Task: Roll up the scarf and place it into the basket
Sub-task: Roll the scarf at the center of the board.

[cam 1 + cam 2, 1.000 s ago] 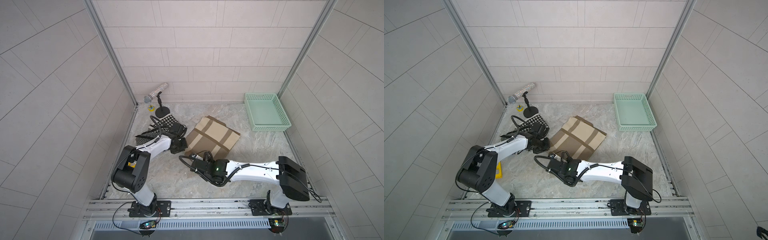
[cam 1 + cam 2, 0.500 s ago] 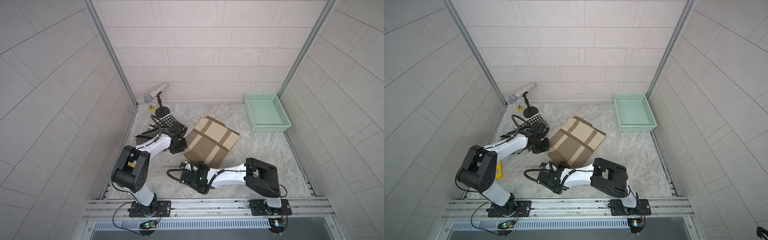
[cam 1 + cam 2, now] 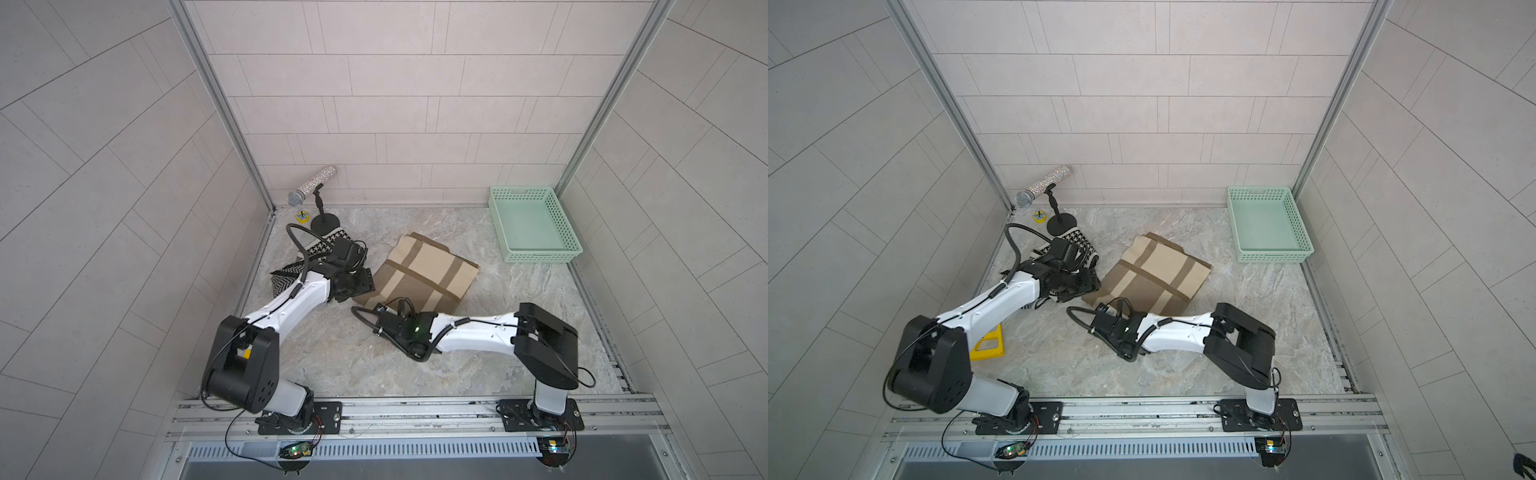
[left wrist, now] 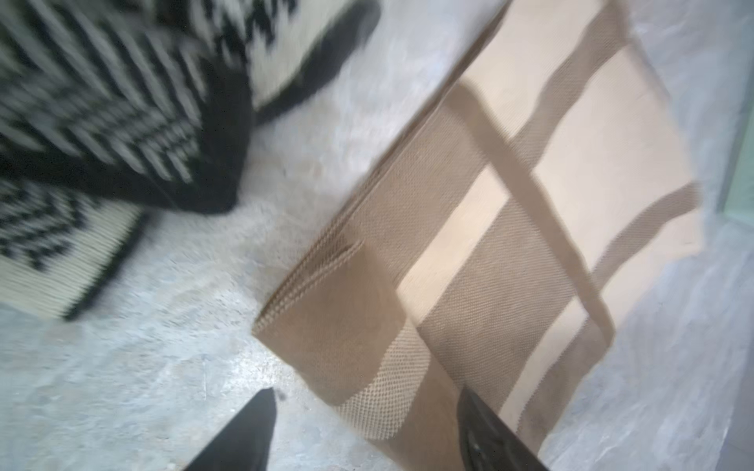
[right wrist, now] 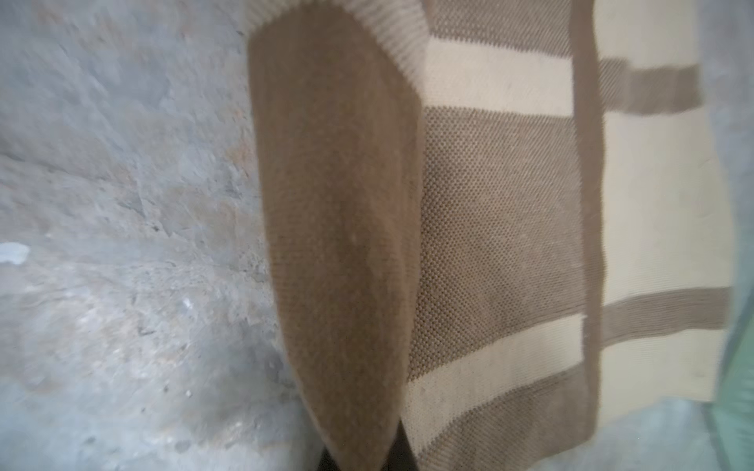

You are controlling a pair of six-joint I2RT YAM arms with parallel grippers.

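The scarf (image 3: pixel 424 266) (image 3: pixel 1158 270) is a folded tan and cream striped knit lying flat mid-table. My right gripper (image 3: pixel 380 309) (image 5: pixel 363 461) is shut on its near edge, and a brown flap (image 5: pixel 338 204) of the scarf stands up from the jaws. My left gripper (image 3: pixel 360 284) (image 4: pixel 365 412) is open at the scarf's left corner (image 4: pixel 326 326), with one finger over the table and the other over the cloth. The basket (image 3: pixel 540 257) (image 3: pixel 1273 257), mint green with lattice sides, stands empty at the back right.
A black-and-white patterned cloth (image 3: pixel 291 278) (image 4: pixel 102 122) lies crumpled under my left arm. A glittery microphone on a black stand (image 3: pixel 311 191) is in the back left corner. A yellow object (image 3: pixel 988 343) lies by the left wall. Walls close in three sides.
My left gripper has opened at the scarf's left corner. My right gripper swung away toward the front, came back to the scarf's near edge and shut on it.
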